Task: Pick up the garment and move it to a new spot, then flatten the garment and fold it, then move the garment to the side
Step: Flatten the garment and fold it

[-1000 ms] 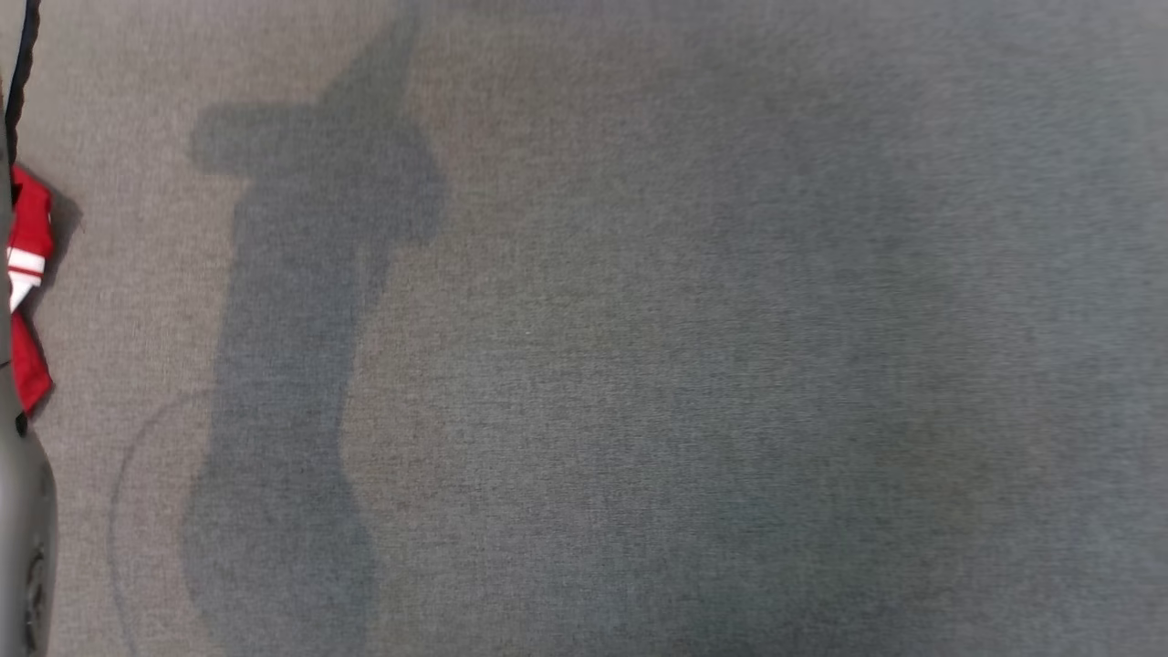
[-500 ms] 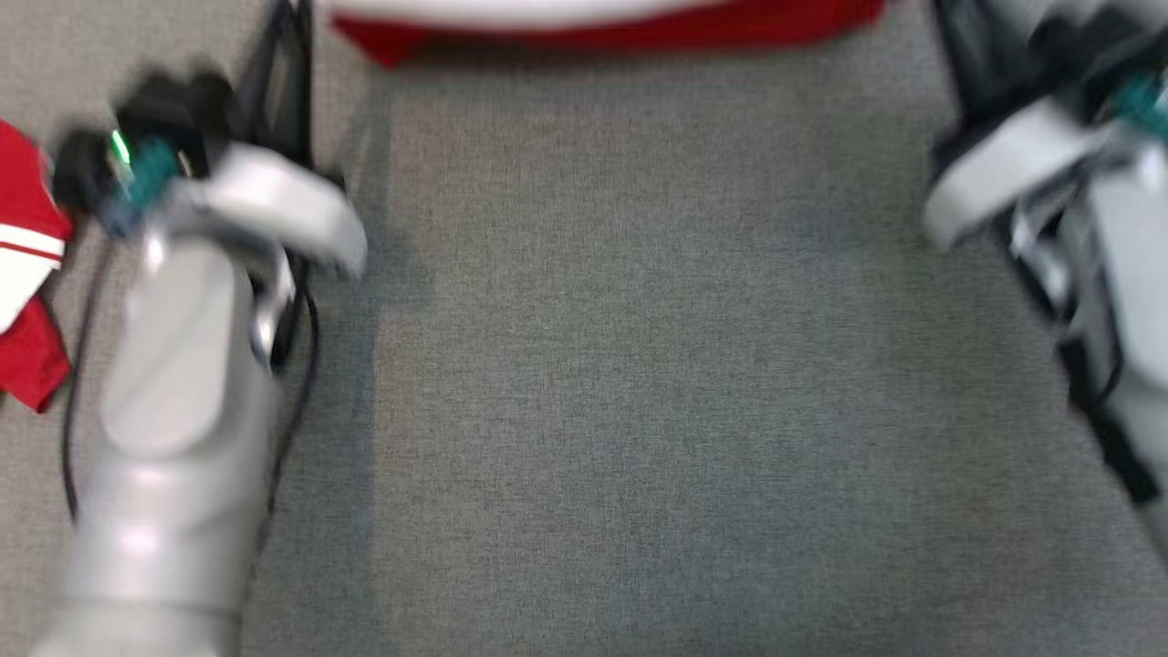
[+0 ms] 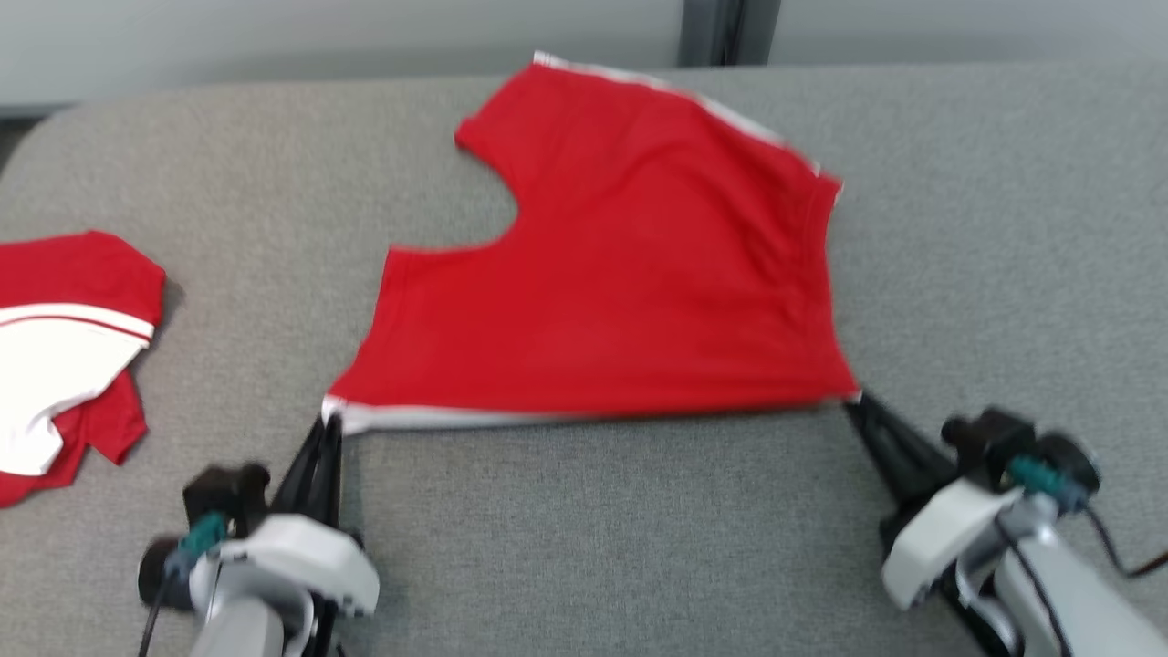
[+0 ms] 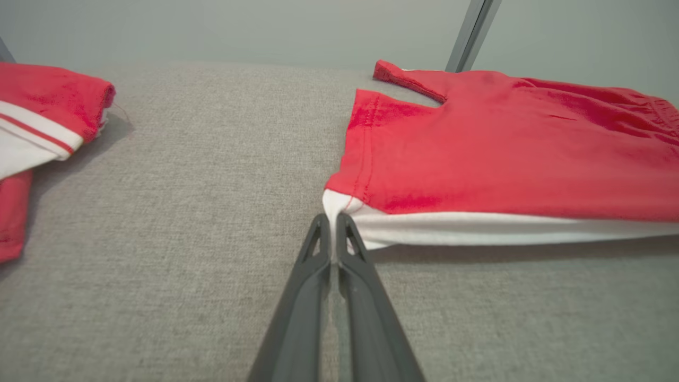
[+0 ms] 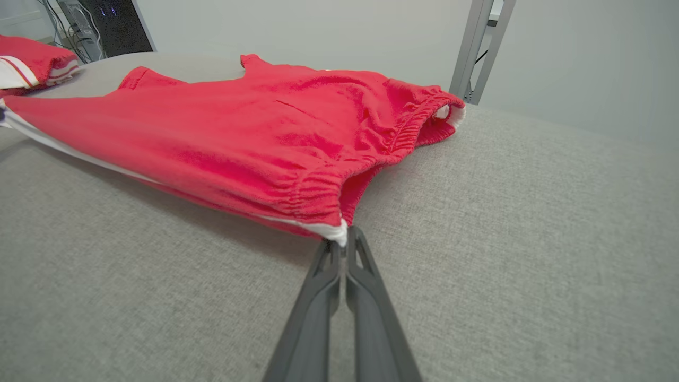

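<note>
– Since both hands are in shot, start w/ the left hand (image 3: 330, 424): state?
– Fingers pressed together, pinching the near-left corner of the garment (image 3: 620, 274) at its white hem band. Wrist view confirms: white edge nipped betw. the tips.
– Right hand (image 3: 853, 401)?
– Same. Clamped tight on the near-right corner, at the end of the gathered waistband w/ white trim. Fingers angle up & inward toward the cloth.
– Garment position?
– Red, shorts-type, approx. centre of the bench (image 3: 584, 529), spread betw. the two hands. Near edge pulled taut, roughly straight, hand to hand, & raised just off the surface: shadow beneath it in both wrist views. Far part lies on the bench, reaching close to the back edge. Waistband runs down the right side; leg notch on the left.
– Condition?
– Mostly flat, minor creasing nr the waistband. Head view slightly blurred, so cannot tell finer detail.
– Anything else on the bench?
– Second garment (image 3: 64, 347), red w/ white panel & stripe, at the left edge, well apart from the first; neither hand touches it.
– Beyond?
– Pale wall (image 3: 274, 36) behind the bench, grey metal post (image 3: 725, 27) standing before it, just past the garment's far corner.
</note>
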Controlling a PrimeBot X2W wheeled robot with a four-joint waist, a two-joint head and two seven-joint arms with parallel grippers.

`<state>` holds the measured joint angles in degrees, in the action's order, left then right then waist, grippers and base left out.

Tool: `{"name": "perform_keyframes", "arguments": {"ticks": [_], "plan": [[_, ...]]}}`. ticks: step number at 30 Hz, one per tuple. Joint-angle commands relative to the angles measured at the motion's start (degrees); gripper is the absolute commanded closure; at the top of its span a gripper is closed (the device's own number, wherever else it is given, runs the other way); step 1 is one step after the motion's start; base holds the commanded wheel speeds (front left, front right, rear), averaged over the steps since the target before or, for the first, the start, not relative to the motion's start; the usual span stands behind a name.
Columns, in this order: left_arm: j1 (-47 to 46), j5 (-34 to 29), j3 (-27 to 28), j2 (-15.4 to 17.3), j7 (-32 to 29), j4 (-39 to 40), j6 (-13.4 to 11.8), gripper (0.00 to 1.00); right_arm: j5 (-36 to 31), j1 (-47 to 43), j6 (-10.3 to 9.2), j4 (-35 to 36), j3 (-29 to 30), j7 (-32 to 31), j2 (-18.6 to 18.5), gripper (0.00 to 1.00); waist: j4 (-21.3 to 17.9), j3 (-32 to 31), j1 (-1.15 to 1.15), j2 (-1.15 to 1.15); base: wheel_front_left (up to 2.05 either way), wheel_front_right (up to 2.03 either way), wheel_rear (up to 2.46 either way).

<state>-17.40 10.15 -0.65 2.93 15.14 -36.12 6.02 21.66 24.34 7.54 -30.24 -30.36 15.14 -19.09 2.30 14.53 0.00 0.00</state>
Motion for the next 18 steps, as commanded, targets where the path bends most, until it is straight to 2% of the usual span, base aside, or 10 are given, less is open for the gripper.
{"name": "perform_keyframes", "arguments": {"ticks": [1,5,10,18], "plan": [[2.4,0.6,1.5,0.7,0.0,0.1,-0.6,1.00,0.7,-2.8,-0.13,0.2,0.7,0.0,0.0,1.00,-0.1,-4.2,0.00,0.00,0.00,0.00,0.00],[8.9,1.5,3.3,0.5,0.0,0.8,-1.0,1.00,0.8,-9.3,-0.15,0.1,-0.1,0.0,0.9,1.00,-0.2,-8.6,0.00,0.00,0.00,0.00,0.00],[16.3,0.2,2.0,0.4,0.0,1.1,-0.4,1.00,0.9,-16.1,-0.14,-0.4,-1.2,0.0,2.5,1.00,-0.4,-13.7,0.00,0.00,0.00,0.00,0.00],[24.2,-0.3,2.4,0.2,0.0,2.6,0.3,1.00,1.9,-22.1,-0.11,0.1,-4.6,0.0,3.2,1.00,-1.0,-17.4,0.00,0.00,0.00,0.00,0.00]]}}
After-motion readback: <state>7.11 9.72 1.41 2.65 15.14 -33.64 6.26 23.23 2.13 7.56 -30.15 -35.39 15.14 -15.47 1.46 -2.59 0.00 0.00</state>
